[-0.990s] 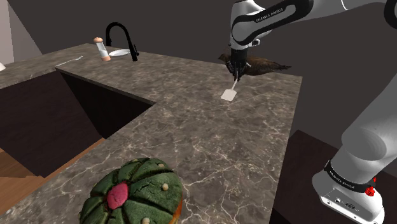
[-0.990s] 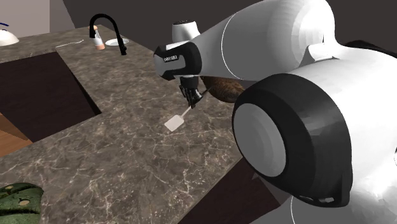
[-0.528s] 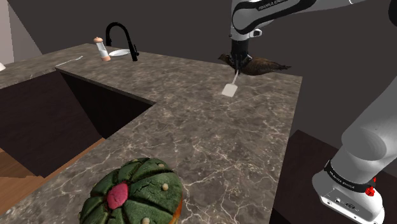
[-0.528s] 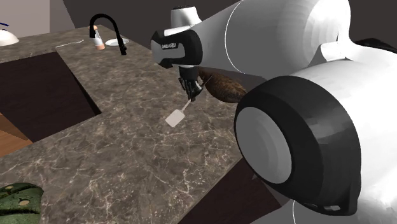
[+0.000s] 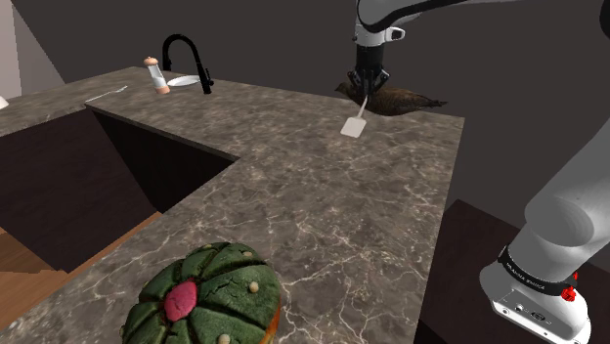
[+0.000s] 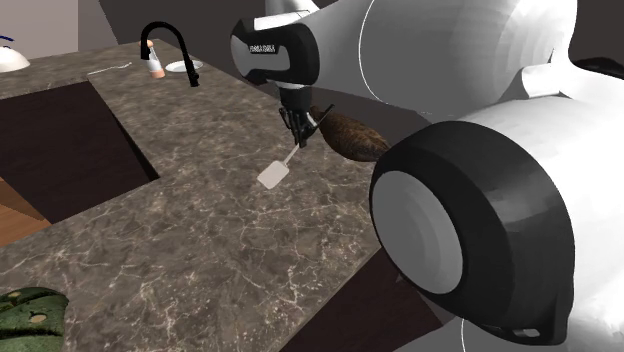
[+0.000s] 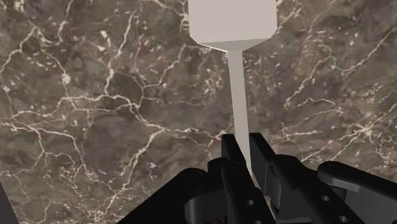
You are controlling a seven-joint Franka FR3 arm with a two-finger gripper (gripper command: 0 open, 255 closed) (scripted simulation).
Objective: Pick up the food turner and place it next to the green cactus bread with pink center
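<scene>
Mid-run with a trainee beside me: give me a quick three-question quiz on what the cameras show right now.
1. True or false: the gripper is shut on the turner by its handle.
2. How is the turner oriented? A) blade down, over the counter; B) blade up; C) lying flat.
3. Fill in: in the shoulder view, the bread lies to the lower ___ of the turner.
Key: 1 true; 2 A; 3 left.
</scene>
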